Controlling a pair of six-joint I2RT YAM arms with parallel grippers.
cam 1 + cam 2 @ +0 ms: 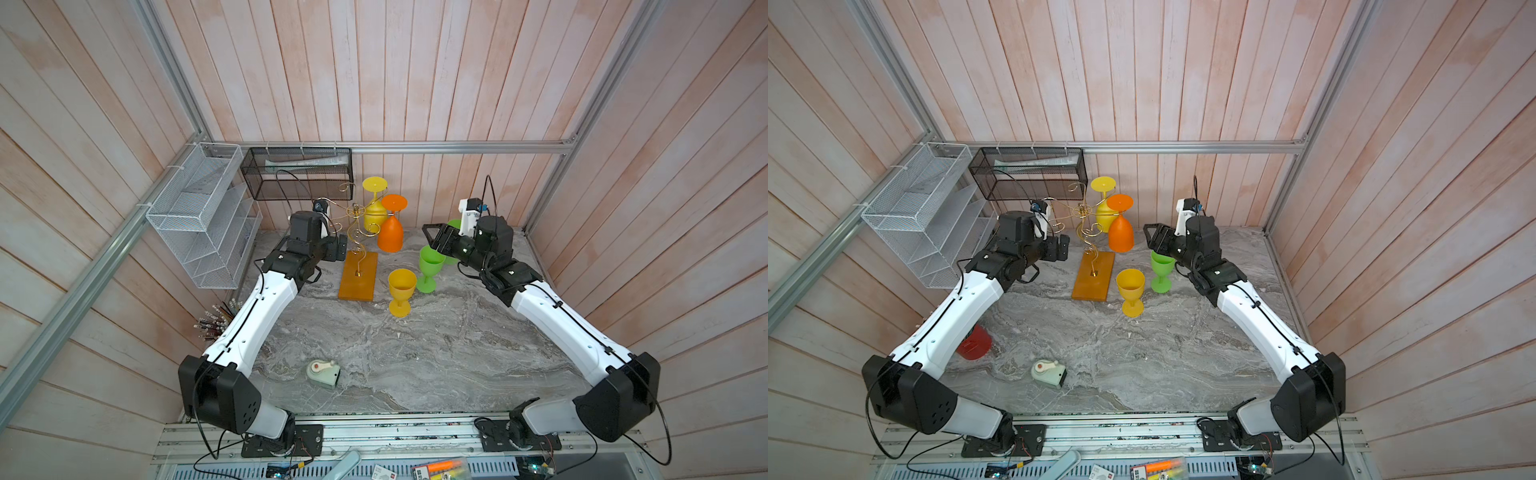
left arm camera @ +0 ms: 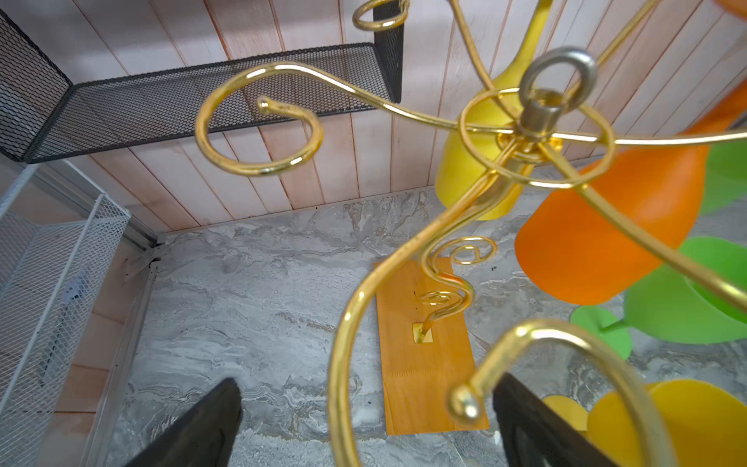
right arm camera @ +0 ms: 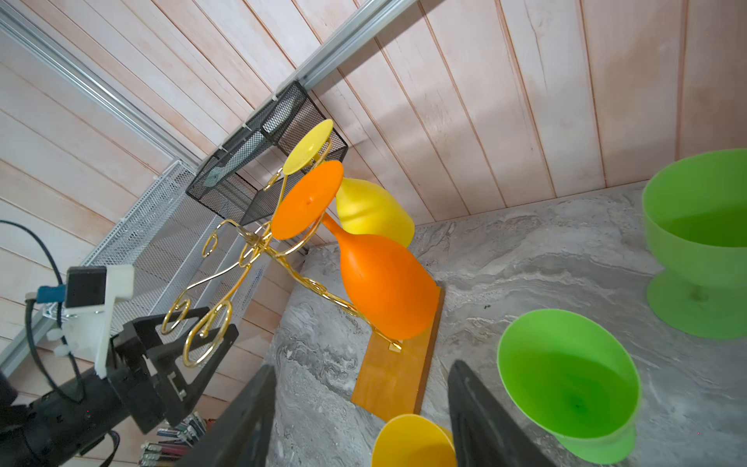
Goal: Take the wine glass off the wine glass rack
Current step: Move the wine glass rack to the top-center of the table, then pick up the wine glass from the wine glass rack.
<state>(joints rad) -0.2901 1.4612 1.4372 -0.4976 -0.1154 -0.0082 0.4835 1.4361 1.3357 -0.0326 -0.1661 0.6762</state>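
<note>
- Left wrist view: the left gripper (image 2: 366, 384) has its jaws spread wide with one curled scroll arm (image 2: 545, 364) of the wine glass rack (image 2: 537, 121) between them, not gripped. It sits just beside one finger; contact cannot be told.
- Right wrist view: the right gripper (image 3: 361, 368) is likewise parted, but empty, and points toward the rack's orange-brown base (image 3: 398, 376).
- In both top views the rack stands between the two grippers. The left gripper is just beside its wavy stem. The right gripper is over the rim of an upright green glass (image 1: 430, 266).
- The rack stands upright toward the back of the marble table (image 1: 374, 365), base flat on it.
- The orange wine glass (image 1: 390, 237) hangs upside down by its foot from a scroll arm, on the side facing the right gripper.
- The yellow hanging glass (image 1: 374, 214) is also inverted on the rack, nearer the back wall.
- An upright yellow glass (image 1: 401, 291) stands near the base's front corner. A second green glass (image 1: 453, 226) is partly hidden behind the right gripper.
- A black mesh basket (image 1: 297, 172) and a white wire shelf (image 1: 199, 216) hang on the walls.
</note>
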